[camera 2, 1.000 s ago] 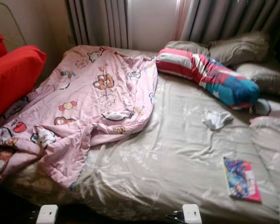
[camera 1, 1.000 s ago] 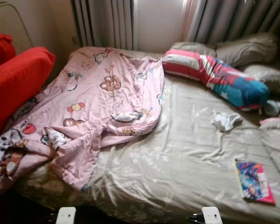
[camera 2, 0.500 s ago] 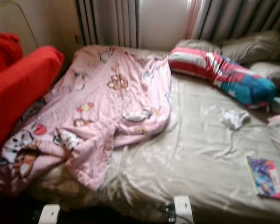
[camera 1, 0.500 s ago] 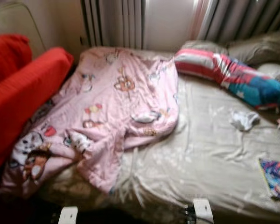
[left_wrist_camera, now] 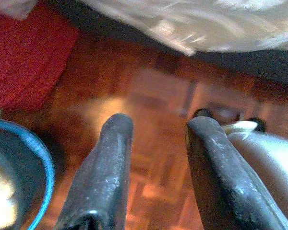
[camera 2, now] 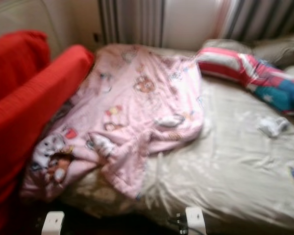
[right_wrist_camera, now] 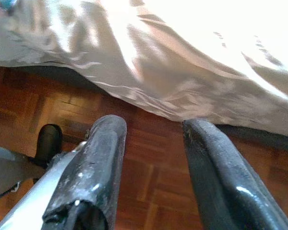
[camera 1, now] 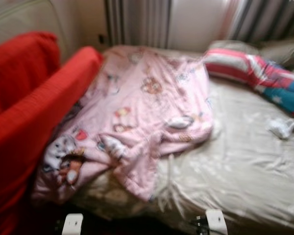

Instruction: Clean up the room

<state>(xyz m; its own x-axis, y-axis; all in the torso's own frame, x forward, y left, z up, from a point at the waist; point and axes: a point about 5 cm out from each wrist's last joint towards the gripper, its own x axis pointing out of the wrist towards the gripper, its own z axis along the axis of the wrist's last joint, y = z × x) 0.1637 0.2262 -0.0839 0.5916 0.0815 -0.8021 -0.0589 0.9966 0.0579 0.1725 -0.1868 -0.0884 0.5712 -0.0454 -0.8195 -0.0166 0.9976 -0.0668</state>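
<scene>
Facing a blurred bed (camera 1: 245, 166), the robot risked misjudging any reach, because the views were smeared. The pink blanket (camera 1: 147, 112) lay crumpled over the bed's left half, its long axis running from the far headboard end toward the near-left corner beside the red sofa (camera 1: 34, 122). The left gripper (left_wrist_camera: 156, 172) and right gripper (right_wrist_camera: 151, 167) hung over wooden floor (right_wrist_camera: 149, 177), fingers parted and holding nothing.

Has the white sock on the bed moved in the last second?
No. The white sock lies just below the striped pillow on the bed, as before; the camera turned left.
</scene>
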